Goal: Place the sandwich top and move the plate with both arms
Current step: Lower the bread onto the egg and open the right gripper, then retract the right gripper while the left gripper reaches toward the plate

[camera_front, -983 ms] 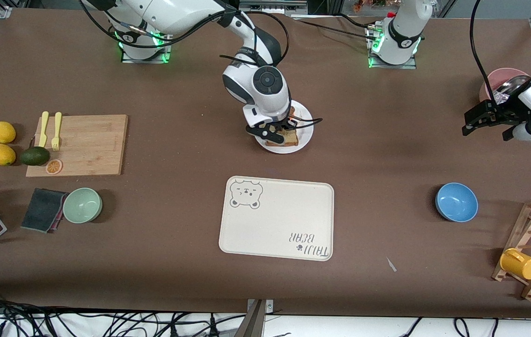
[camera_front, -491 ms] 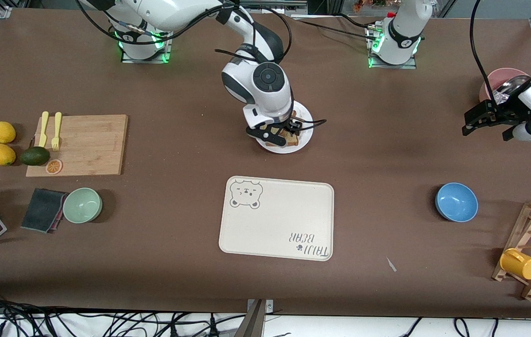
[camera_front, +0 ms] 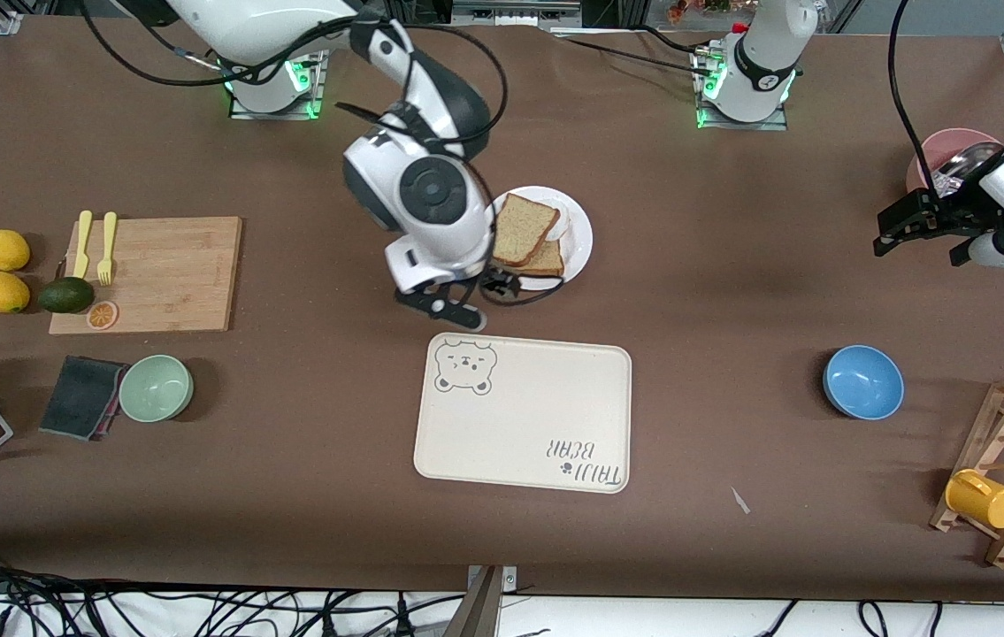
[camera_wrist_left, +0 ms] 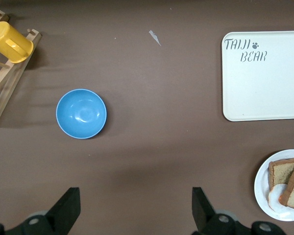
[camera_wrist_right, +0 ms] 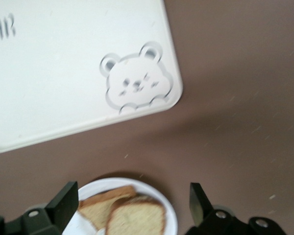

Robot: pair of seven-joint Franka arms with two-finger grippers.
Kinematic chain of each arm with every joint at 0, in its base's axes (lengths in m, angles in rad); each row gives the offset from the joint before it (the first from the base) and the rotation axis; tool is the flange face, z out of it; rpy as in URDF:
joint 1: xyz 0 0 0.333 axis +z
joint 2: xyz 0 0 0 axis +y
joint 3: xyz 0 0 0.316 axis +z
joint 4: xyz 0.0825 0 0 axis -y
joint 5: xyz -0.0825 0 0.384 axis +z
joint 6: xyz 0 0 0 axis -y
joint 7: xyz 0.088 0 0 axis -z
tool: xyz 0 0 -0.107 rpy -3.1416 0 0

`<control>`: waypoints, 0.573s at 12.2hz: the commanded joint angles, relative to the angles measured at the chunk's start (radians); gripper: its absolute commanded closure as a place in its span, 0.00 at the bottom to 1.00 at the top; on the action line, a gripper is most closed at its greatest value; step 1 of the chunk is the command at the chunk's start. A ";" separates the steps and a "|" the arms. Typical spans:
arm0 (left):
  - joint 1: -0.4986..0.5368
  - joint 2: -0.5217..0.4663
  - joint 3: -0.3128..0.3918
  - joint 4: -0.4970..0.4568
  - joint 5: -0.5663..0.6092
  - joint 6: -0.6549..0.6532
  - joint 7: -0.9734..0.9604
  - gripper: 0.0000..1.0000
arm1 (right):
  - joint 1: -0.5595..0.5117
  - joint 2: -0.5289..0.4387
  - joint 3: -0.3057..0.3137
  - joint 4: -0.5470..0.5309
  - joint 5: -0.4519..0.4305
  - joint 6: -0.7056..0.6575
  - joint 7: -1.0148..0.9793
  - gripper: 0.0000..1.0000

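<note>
From the front view, the plate (camera_front: 574, 232) sits on the table between the two arm bases and the tray (camera_front: 523, 412), and it is farther from the front camera than the tray. The top slice (camera_front: 523, 228) only partly covers the other slice (camera_front: 547, 259), so the sandwich doesn't look closed. The right gripper (camera_front: 463, 298) hangs empty with its fingers apart, over the bare table just beside the plate's rim, on the side toward the right arm's end. The left gripper (camera_front: 924, 232) is up in the air, well apart from the plate, over the left arm's end of the table near the pink bowl (camera_front: 953, 146), and its fingers are spread wide with nothing in them. In the left wrist view, the blue bowl (camera_wrist_left: 81, 113) is in the middle, and the plate (camera_wrist_left: 262, 188) only shows at the edge, below the tray (camera_wrist_left: 264, 76). In the right wrist view, the plate (camera_wrist_right: 169, 213) is close, right between the open fingers, with the tray (camera_wrist_right: 78, 68) just past it. So the right arm is much nearer to the plate. I think the left arm must come a long way in to grab the plate's other edge before both can move it.
</note>
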 commanded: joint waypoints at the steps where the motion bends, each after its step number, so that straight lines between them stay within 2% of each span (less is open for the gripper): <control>1: -0.010 0.023 0.000 0.025 0.019 -0.023 0.043 0.00 | -0.092 -0.054 0.008 -0.001 -0.007 -0.090 -0.181 0.00; 5: -0.015 0.044 -0.004 0.027 0.002 -0.077 0.036 0.00 | -0.231 -0.146 0.007 -0.003 0.000 -0.216 -0.458 0.00; 7: -0.024 0.074 -0.038 0.030 -0.002 -0.077 0.035 0.00 | -0.261 -0.256 -0.057 -0.053 0.009 -0.271 -0.622 0.00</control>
